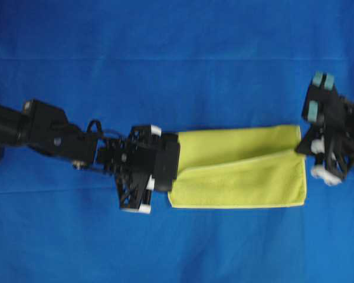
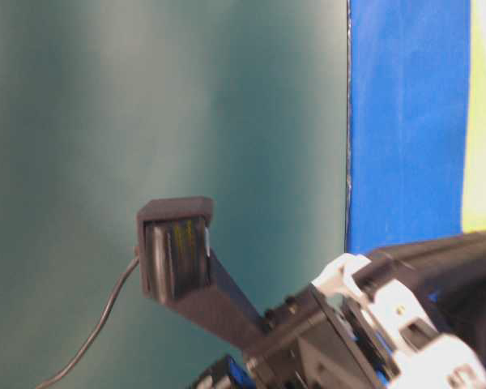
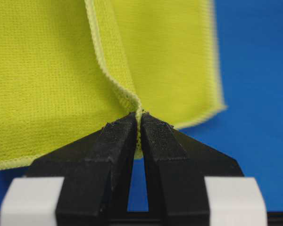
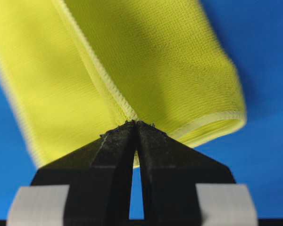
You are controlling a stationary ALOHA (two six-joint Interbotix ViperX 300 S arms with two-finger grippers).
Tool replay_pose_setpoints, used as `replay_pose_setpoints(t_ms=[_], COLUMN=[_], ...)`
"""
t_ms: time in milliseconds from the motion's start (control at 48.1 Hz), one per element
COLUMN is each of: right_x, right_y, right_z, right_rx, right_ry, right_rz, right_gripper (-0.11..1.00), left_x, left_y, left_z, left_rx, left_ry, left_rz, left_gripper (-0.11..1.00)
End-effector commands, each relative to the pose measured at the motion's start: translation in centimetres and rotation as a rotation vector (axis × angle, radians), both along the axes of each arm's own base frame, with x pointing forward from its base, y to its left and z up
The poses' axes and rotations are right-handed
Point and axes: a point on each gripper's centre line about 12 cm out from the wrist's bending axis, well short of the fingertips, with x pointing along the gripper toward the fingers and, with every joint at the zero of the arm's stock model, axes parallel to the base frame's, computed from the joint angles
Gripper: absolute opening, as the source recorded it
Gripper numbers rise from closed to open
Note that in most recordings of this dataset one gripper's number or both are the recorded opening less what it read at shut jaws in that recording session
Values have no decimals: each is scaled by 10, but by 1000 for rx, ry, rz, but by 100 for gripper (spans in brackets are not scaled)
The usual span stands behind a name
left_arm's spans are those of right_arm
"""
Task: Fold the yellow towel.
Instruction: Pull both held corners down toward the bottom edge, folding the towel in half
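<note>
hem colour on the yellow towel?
Paler yellow stitching on the bright yellow-green microfibre towel; left wrist view shows it best.

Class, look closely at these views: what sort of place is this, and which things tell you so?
Probably a robot lab bench, not a home. Two black arms work over a table covered by a blue cloth; the left gripper and right gripper each pinch the yellow towel, and a plain teal backdrop stands behind.

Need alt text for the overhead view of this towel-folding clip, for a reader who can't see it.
A yellow towel, folded over into a band, stretches between two black grippers on a blue cloth surface. The left gripper pinches its left end and the right gripper its right end.
</note>
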Motion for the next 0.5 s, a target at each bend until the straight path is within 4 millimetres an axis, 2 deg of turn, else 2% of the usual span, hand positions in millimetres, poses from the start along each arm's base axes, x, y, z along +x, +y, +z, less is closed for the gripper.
replay_pose_setpoints(t_ms=[0, 270, 478], right_x=[1, -1, 6], right_y=[18, 57, 65], right_z=[2, -4, -9], right_rx=[28, 87, 81], right_ry=[-3, 40, 61], right_rz=[43, 112, 130], right_gripper=[4, 4, 4], left_x=[2, 1, 7], left_y=[-17, -47, -47], left_z=[10, 11, 12], left_rx=[-9, -12, -8], left_ry=[-30, -22, -9], left_rz=[-35, -101, -101], left_gripper=[5, 5, 5])
